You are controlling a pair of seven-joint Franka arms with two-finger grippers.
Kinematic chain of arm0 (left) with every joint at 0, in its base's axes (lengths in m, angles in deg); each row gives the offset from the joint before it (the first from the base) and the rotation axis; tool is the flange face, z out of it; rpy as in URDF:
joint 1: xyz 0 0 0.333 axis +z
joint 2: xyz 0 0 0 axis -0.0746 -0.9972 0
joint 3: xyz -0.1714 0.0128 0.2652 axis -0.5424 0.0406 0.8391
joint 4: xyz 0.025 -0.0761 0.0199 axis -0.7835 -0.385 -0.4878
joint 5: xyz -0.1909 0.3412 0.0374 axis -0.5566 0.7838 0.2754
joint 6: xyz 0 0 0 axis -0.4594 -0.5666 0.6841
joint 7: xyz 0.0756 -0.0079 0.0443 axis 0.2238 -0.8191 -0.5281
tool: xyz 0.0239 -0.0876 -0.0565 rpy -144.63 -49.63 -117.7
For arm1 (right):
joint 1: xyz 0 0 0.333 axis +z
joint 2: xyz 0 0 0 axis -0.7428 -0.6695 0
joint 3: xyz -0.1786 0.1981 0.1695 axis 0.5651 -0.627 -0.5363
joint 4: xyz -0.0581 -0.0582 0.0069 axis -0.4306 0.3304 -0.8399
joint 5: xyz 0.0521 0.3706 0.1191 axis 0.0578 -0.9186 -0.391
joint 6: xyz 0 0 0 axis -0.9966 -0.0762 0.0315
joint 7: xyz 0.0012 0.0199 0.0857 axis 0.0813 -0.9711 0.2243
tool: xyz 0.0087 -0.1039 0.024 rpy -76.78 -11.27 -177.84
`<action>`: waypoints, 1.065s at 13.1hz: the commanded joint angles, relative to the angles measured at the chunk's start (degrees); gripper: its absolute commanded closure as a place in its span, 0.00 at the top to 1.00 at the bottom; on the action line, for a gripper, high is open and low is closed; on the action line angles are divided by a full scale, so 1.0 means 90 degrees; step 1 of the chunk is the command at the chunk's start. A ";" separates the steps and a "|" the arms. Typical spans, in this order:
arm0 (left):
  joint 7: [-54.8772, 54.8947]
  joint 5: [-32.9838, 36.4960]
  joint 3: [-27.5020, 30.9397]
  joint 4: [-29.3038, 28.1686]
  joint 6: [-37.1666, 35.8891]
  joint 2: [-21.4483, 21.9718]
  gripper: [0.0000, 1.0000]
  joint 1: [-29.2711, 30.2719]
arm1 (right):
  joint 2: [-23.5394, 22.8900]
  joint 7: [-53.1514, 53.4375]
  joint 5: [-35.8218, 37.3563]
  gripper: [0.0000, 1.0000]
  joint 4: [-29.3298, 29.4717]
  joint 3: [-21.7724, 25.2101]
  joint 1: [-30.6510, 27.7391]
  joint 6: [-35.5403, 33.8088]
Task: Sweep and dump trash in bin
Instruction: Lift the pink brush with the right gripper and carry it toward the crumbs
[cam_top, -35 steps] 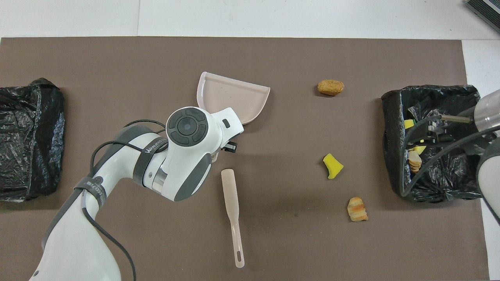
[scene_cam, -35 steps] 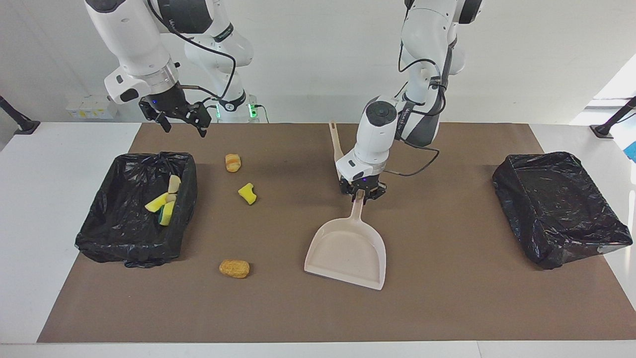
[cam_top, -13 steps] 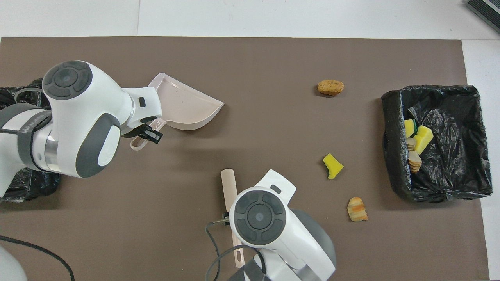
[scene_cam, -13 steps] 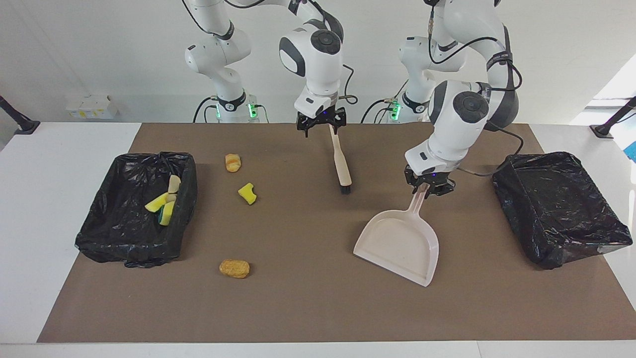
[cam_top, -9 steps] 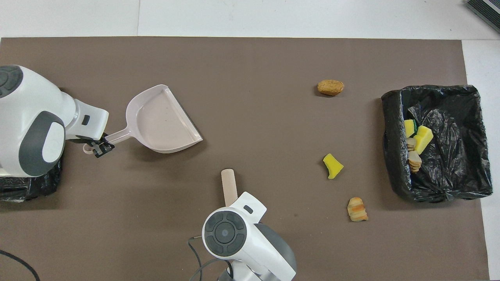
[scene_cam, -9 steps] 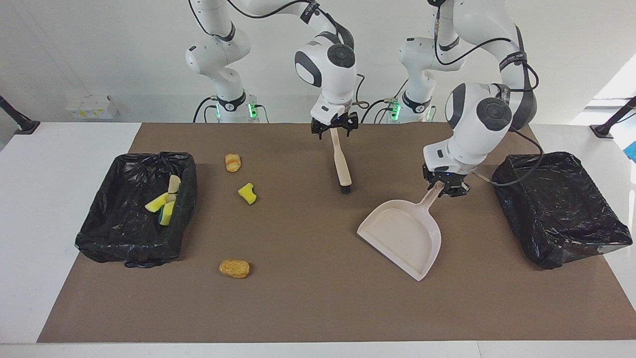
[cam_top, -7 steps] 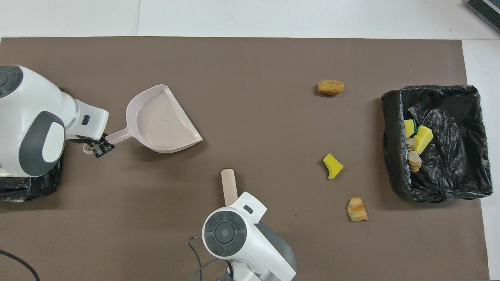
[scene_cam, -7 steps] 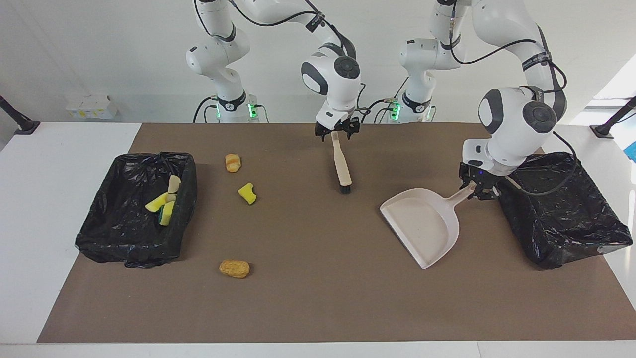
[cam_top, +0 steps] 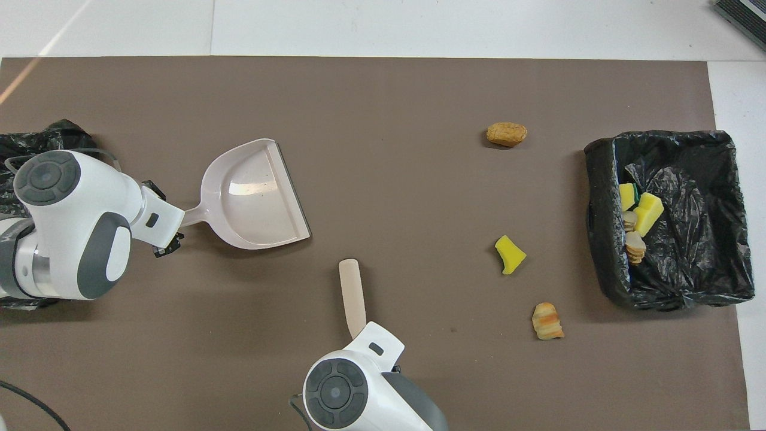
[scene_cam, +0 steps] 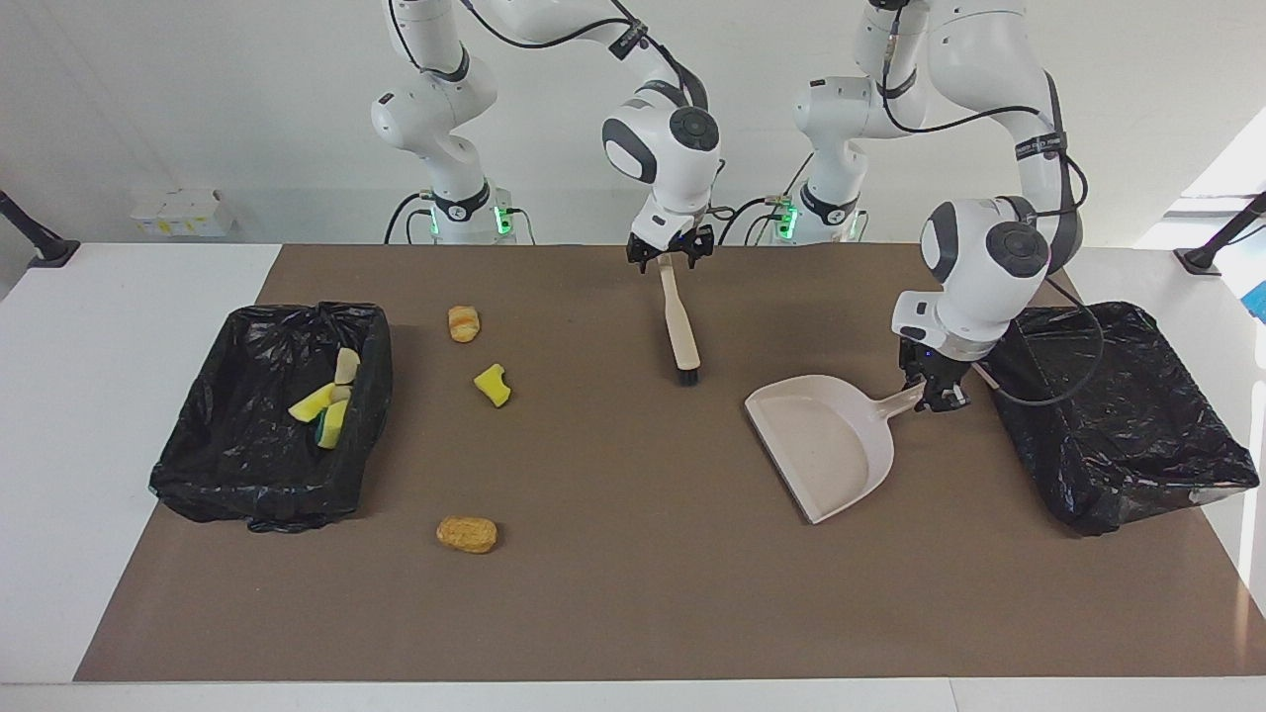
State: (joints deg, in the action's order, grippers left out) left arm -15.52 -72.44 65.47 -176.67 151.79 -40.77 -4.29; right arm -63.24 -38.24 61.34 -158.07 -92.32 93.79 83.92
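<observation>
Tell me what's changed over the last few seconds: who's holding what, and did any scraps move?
The left gripper, gripping the dustpan by its handle, carried it toward the left arm's end, beside the empty bin, and swung its mouth toward the scraps. The right gripper left the filled bin and came to the brush handle. The three loose scraps, the brush and both bins have not moved.
</observation>
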 commanded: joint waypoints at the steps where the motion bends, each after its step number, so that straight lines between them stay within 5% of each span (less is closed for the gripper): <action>1: -0.0264 0.0138 0.0052 -0.0211 0.0180 0.0146 0.47 -0.0209 | 0.0171 0.0027 -0.0120 0.00 -0.0154 0.0028 0.0027 0.0045; 2: -0.0255 0.0138 0.0052 -0.0211 0.0170 0.0146 0.42 -0.0219 | 0.0180 0.0046 -0.0120 0.00 -0.0154 0.0028 0.0027 0.0025; 4: -0.0226 0.0167 0.0062 -0.0211 0.0141 0.0156 0.00 -0.0239 | 0.0171 0.0095 -0.0111 0.00 -0.0134 0.0028 0.0027 -0.0033; 9: -0.0109 0.0235 0.0071 -0.0075 -0.0034 0.0107 0.00 -0.0219 | 0.0569 0.0885 0.0290 0.00 -0.0047 0.0106 -0.0352 -0.0267; 14: 0.0153 0.0890 0.0042 0.0775 -0.0884 -0.0186 0.00 -0.0268 | 0.1673 0.1052 0.0329 0.00 -0.0183 0.0096 -0.1447 -0.2247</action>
State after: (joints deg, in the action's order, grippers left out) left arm -15.76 -65.67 65.42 -172.57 146.10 -41.04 -5.99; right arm -52.57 -30.88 63.15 -157.57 -91.06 83.14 67.36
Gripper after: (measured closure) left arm 0.678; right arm 0.740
